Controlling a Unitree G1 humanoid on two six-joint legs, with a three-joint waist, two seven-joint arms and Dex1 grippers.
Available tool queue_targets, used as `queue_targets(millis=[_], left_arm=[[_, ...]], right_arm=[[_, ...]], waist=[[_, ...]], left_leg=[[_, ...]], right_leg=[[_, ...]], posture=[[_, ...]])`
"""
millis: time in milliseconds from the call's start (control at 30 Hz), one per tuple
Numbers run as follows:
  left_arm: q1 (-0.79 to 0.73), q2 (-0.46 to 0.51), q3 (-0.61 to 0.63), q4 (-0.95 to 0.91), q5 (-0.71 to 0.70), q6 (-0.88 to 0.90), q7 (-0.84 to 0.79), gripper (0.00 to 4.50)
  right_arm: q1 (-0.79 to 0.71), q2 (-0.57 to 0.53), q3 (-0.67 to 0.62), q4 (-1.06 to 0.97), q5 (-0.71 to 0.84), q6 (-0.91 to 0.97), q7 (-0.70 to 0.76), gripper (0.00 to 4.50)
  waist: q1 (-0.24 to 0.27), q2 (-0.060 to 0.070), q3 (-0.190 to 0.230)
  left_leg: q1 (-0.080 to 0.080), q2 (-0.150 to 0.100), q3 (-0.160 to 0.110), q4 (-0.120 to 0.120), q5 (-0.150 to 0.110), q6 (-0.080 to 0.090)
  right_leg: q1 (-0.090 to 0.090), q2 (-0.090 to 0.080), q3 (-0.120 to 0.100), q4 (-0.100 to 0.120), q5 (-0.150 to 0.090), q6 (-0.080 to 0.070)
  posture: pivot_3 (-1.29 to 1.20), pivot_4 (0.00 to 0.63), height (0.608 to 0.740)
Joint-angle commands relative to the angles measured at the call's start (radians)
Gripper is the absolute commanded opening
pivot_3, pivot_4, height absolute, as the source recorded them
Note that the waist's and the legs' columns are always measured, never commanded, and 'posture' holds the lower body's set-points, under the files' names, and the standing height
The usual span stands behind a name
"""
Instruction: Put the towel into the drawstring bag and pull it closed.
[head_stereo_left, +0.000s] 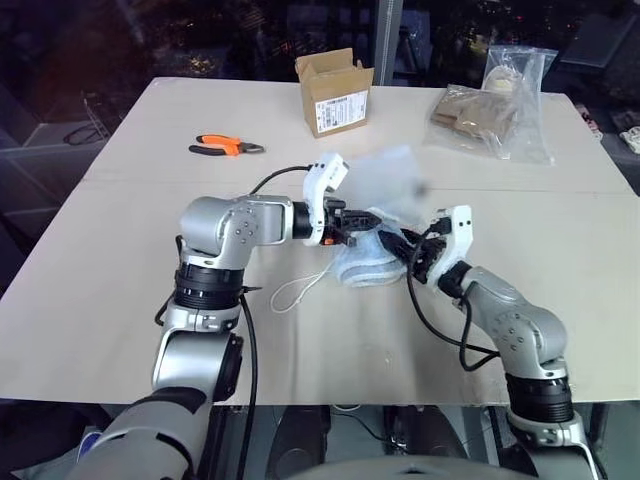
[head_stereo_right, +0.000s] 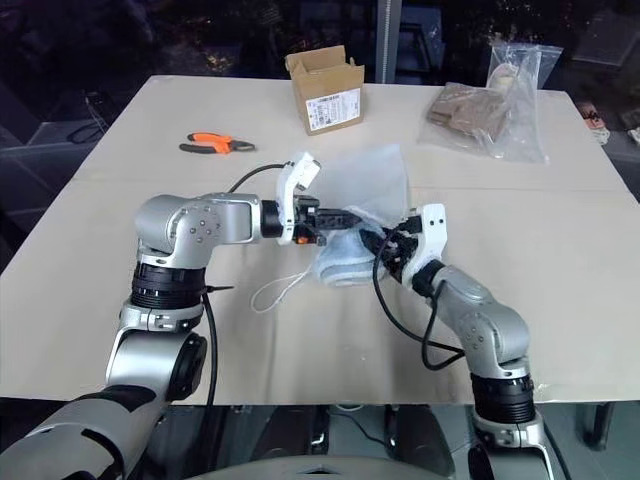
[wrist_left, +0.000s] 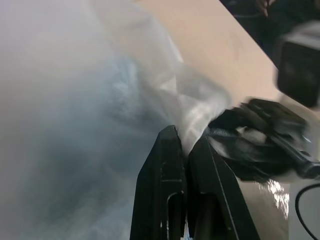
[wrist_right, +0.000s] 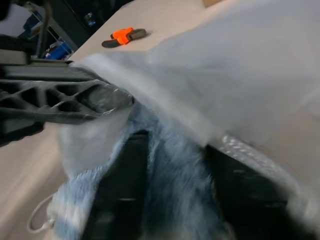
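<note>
The white semi-sheer drawstring bag (head_stereo_left: 392, 172) is lifted above the middle of the table, its mouth towards my grippers. My left gripper (head_stereo_left: 368, 217) is shut on the bag's edge; in the left wrist view its fingertips (wrist_left: 172, 137) pinch the thin fabric. The light-blue fluffy towel (head_stereo_left: 365, 262) bulges below the bag's mouth, partly under the fabric. My right gripper (head_stereo_left: 405, 245) reaches in from the right. Its fingers (wrist_right: 120, 185) stand apart with the towel (wrist_right: 170, 165) between them. The bag's white cord (head_stereo_left: 295, 290) trails in a loop on the table.
A small open cardboard box (head_stereo_left: 335, 92) stands at the back centre. Orange-handled pliers (head_stereo_left: 225, 146) lie at the back left. A clear plastic bag with brown contents (head_stereo_left: 495, 110) lies at the back right. The table (head_stereo_left: 110, 300) is a pale board.
</note>
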Motion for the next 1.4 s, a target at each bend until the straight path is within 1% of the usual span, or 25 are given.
queue_targets(millis=[33, 133, 200, 300, 433, 467, 500, 533, 600, 633, 700, 733, 767, 833, 900, 1033, 1133, 1200, 1233, 1267, 1333, 1367, 1400], left_arm=[[-0.01, -0.001, 0.002, -0.012, -0.012, -0.006, 0.002, 0.0], [-0.012, -0.004, 0.007, -0.005, -0.012, -0.008, 0.009, 0.0], [-0.015, -0.004, 0.011, 0.0, -0.014, -0.009, 0.009, 0.0], [-0.015, -0.004, 0.01, -0.002, -0.019, -0.006, 0.005, 0.0], [0.002, 0.006, -0.004, -0.022, -0.026, 0.009, -0.002, 0.0], [0.01, 0.013, -0.011, -0.028, -0.025, 0.01, -0.005, 0.0], [0.017, 0.02, -0.018, -0.033, -0.023, 0.01, -0.009, 0.0], [0.023, 0.027, -0.022, -0.039, -0.023, 0.014, -0.011, 0.0], [0.032, 0.044, -0.025, -0.052, -0.029, 0.021, -0.02, 0.0], [0.034, 0.052, -0.025, -0.057, -0.033, 0.026, -0.025, 0.0], [0.036, 0.069, -0.033, -0.064, -0.034, 0.032, -0.034, 0.0], [0.036, 0.076, -0.037, -0.065, -0.033, 0.032, -0.038, 0.0], [0.036, 0.083, -0.038, -0.066, -0.034, 0.034, -0.041, 0.0], [0.033, 0.101, -0.036, -0.069, -0.042, 0.043, -0.05, 0.0], [0.022, 0.105, -0.021, -0.081, -0.071, 0.07, -0.062, 0.0], [0.003, 0.081, -0.001, -0.106, -0.119, 0.108, -0.061, 0.0], [0.003, 0.078, -0.016, -0.109, -0.116, 0.099, -0.054, 0.0], [0.013, 0.088, -0.046, -0.095, -0.082, 0.042, -0.054, 0.0], [0.014, 0.09, -0.053, -0.087, -0.073, 0.024, -0.053, 0.0], [0.012, 0.091, -0.057, -0.075, -0.064, 0.009, -0.052, 0.0], [0.001, 0.102, -0.068, -0.043, -0.035, -0.035, -0.055, 0.0], [-0.006, 0.114, -0.077, -0.022, -0.017, -0.066, -0.065, 0.0], [-0.014, 0.133, -0.098, 0.0, 0.013, -0.113, -0.078, 0.0]], right_arm=[[0.011, -0.033, 0.0, -0.127, 0.012, 0.02, -0.016, 3.68], [0.039, -0.069, -0.009, -0.197, 0.066, 0.086, -0.008, 3.68], [0.048, -0.086, -0.01, -0.21, 0.077, 0.115, -0.015, 3.68], [0.066, -0.118, 0.061, -0.167, 0.006, 0.107, -0.018, 3.68], [0.022, -0.076, 0.165, -0.035, -0.094, 0.018, -0.015, 3.68], [0.004, -0.064, 0.183, 0.008, -0.13, -0.014, -0.021, 3.31], [-0.013, -0.055, 0.199, 0.049, -0.168, -0.054, -0.026, 3.17], [-0.024, -0.039, 0.201, 0.084, -0.194, -0.106, -0.028, 2.83], [-0.033, 0.018, 0.17, 0.144, -0.181, -0.19, -0.007, 1.96], [-0.036, 0.045, 0.153, 0.178, -0.171, -0.231, 0.008, 1.44], [-0.037, 0.1, 0.111, 0.222, -0.124, -0.269, 0.039, 0.57], [-0.039, 0.13, 0.082, 0.238, -0.094, -0.283, 0.049, 0.04], [-0.043, 0.15, 0.062, 0.246, -0.074, -0.293, 0.058, 0.01], [-0.058, 0.189, 0.015, 0.261, -0.02, -0.313, 0.075, 0.01], [-0.08, 0.209, -0.01, 0.297, -0.014, -0.344, 0.083, 0.01], [-0.156, 0.25, -0.005, 0.451, -0.066, -0.441, 0.104, 0.01], [-0.206, 0.275, -0.009, 0.551, -0.09, -0.511, 0.12, 0.01], [-0.23, 0.259, -0.003, 0.623, -0.125, -0.554, 0.144, 0.8], [-0.233, 0.25, 0.005, 0.641, -0.137, -0.568, 0.161, 1.34], [-0.231, 0.243, 0.012, 0.645, -0.148, -0.573, 0.168, 1.62], [-0.203, 0.216, 0.038, 0.603, -0.184, -0.559, 0.16, 2.52], [-0.166, 0.185, 0.065, 0.538, -0.202, -0.535, 0.171, 2.95], [-0.115, 0.134, 0.1, 0.44, -0.219, -0.502, 0.191, 2.95]], waist=[[-0.001, 0.0, 0.0], [0.0, 0.0, 0.0], [0.0, 0.0, 0.0], [0.0, 0.0, 0.0], [-0.004, 0.0, 0.0], [-0.004, 0.0, 0.0], [-0.005, 0.0, 0.0], [-0.004, 0.0, 0.0], [-0.002, 0.0, 0.0], [-0.001, 0.0, 0.0], [0.001, 0.0, 0.0], [0.001, 0.0, 0.0], [0.001, 0.0, 0.0], [0.001, 0.0, 0.0], [-0.001, 0.0, 0.0], [-0.001, 0.0, 0.0], [-0.004, 0.0, 0.0], [-0.004, 0.0, 0.0], [-0.004, 0.001, 0.0], [-0.001, 0.001, 0.0], [0.0, 0.001, 0.0], [0.001, 0.001, 0.0], [0.003, 0.001, 0.0]], left_leg=[[0.0, 0.0, 0.0, 0.0, 0.0, 0.0], [0.0, 0.0, 0.0, -0.001, 0.0, 0.0], [0.0, 0.0, 0.0, -0.001, 0.0, 0.0], [0.0, 0.0, 0.0, 0.0, 0.0, 0.0], [0.001, 0.0, 0.0, 0.0, 0.0, 0.0], [0.001, 0.0, 0.0, -0.001, 0.0, 0.0], [0.001, 0.0, 0.0, -0.001, 0.0, 0.0], [0.002, 0.0, 0.0, -0.001, 0.0, 0.0], [0.001, 0.0, 0.0, -0.001, 0.0, 0.0], [0.001, 0.0, 0.0, -0.001, 0.0, 0.0], [0.0, 0.0, 0.0, -0.001, 0.0, 0.0], [-0.001, 0.0, 0.0, -0.001, 0.0, 0.0], [-0.001, 0.0, 0.0, -0.001, 0.0, 0.0], [-0.002, 0.0, 0.0, -0.001, 0.0, 0.0], [-0.002, 0.0, 0.0, -0.001, 0.0, 0.0], [-0.001, 0.0, 0.0, 0.0, 0.0, 0.0], [-0.001, 0.0, 0.0, -0.001, 0.0, 0.0], [-0.001, 0.0, 0.0, -0.001, 0.0, 0.0], [-0.001, 0.0, 0.0, -0.002, 0.0, 0.0], [-0.001, 0.0, 0.0, -0.002, 0.0, 0.0], [-0.002, 0.0, 0.001, -0.001, 0.0, 0.0], [-0.002, 0.0, 0.001, -0.001, 0.0, 0.0], [-0.002, 0.0, 0.001, -0.001, 0.0, 0.0]], right_leg=[[0.0, 0.0, 0.0, 0.0, 0.0, 0.0], [0.0, 0.0, -0.001, 0.0, 0.0, 0.0], [0.0, 0.0, -0.001, 0.0, 0.0, 0.0], [0.0, 0.0, 0.0, 0.0, 0.0, 0.0], [0.0, 0.0, 0.0, 0.0, 0.0, 0.0], [0.0, 0.001, 0.0, 0.0, 0.0, 0.0], [0.0, 0.001, 0.001, 0.0, 0.0, 0.0], [0.0, 0.001, 0.001, 0.0, 0.0, 0.0], [0.0, 0.001, 0.0, 0.0, 0.0, 0.0], [0.0, 0.001, 0.0, 0.0, 0.0, 0.0], [0.0, 0.001, -0.001, -0.001, 0.0, 0.0], [0.0, 0.0, -0.001, -0.001, 0.0, 0.0], [-0.001, 0.0, -0.001, -0.001, 0.0, 0.0], [-0.002, 0.0, 0.0, -0.001, 0.0, 0.0], [-0.002, 0.0, 0.0, -0.001, 0.0, 0.0], [-0.002, 0.0, 0.0, 0.0, 0.0, 0.0], [-0.002, 0.0, 0.0, 0.001, 0.0, 0.0], [-0.003, 0.0, 0.0, 0.001, 0.0, 0.0], [-0.003, 0.0, 0.0, 0.001, 0.0, 0.0], [-0.003, 0.0, 0.0, 0.001, 0.0, 0.0], [-0.003, 0.0, 0.0, 0.0, 0.0, 0.0], [-0.003, 0.0, 0.0, 0.0, 0.0, 0.0], [-0.003, 0.0, 0.0, 0.0, 0.0, 0.0]], posture=[[0.0, 0.15, 0.74], [0.0, 0.15, 0.74], [0.0, 0.15, 0.74], [0.0, 0.15, 0.74], [0.0, 0.15, 0.74], [0.0, 0.15, 0.74], [0.0, 0.15, 0.74], [0.0, 0.15, 0.74], [0.0, 0.15, 0.74], [0.0, 0.15, 0.74], [0.0, 0.15, 0.74], [0.0, 0.15, 0.74], [0.0, 0.15, 0.74], [0.0, 0.15, 0.74], [0.0, 0.15, 0.74], [0.0, 0.15, 0.74], [0.0, 0.15, 0.74], [0.0, 0.15, 0.74], [0.0, 0.15, 0.74], [0.0, 0.15, 0.74], [0.0, 0.15, 0.74], [0.0, 0.15, 0.74], [0.0, 0.15, 0.74]])
